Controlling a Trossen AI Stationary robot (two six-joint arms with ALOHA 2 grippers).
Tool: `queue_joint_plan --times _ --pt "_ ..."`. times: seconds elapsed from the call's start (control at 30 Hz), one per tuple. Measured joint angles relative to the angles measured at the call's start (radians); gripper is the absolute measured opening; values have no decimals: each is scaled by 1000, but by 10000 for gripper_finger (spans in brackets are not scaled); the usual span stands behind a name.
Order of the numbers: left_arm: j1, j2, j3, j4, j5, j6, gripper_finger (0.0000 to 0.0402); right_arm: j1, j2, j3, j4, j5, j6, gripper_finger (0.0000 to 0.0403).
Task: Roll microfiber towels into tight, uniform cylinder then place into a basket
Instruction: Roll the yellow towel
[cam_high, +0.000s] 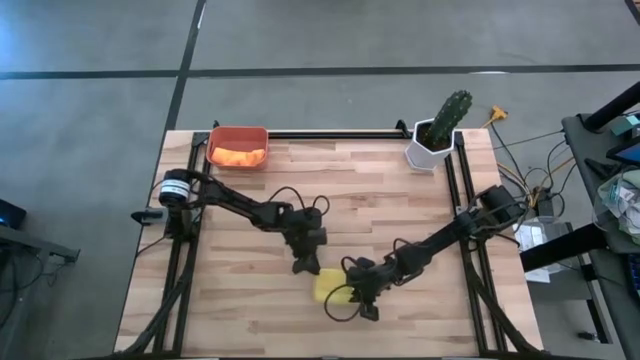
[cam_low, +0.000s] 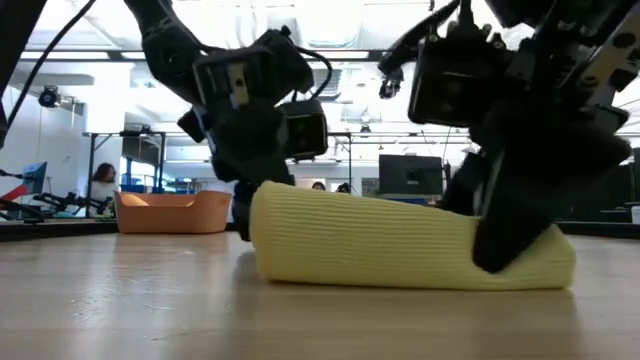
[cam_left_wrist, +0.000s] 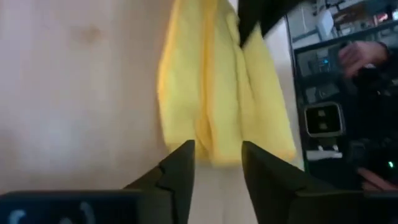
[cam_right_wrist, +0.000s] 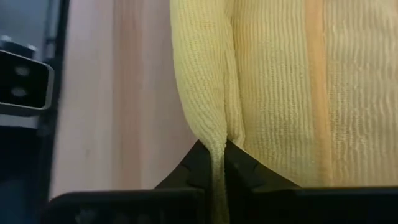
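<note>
From above, your orange towel already sits in the basket upper left; the yellow towel lies rolled at lower centre, near the surface's front edge. Low view: open surface toward the basket. Left fingers apart at the roll's end; right fingers pinched on its fold.

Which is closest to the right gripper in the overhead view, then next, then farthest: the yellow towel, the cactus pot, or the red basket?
From the right gripper:
1. Yellow towel, pinched in it, near the table's front edge.
2. Cactus pot, back right corner.
3. Red basket, back left, orange towel inside.
</note>
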Motion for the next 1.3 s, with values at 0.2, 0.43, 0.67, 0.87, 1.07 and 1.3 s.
queue_joint_plan --times 0.2,0.43,0.67,0.87,1.07,1.3 --pt "-10 -67 1 10 25 26 131 -35 -1 -113 246 -111 162 14" --pt "-80 -242 -9 3 -45 261 132 -104 -6 -177 366 -260 272 13" --pt "-157 -282 -13 1 -220 422 132 -138 -5 -184 374 -289 278 13" --pt "-188 -250 -20 19 -253 490 132 -162 -4 -185 369 -294 290 13" --pt "-187 -178 -51 60 -262 417 132 -170 -4 -186 373 -289 313 13" --pt "-198 -51 -68 198 -237 238 132 -170 -5 -186 372 -270 327 13"
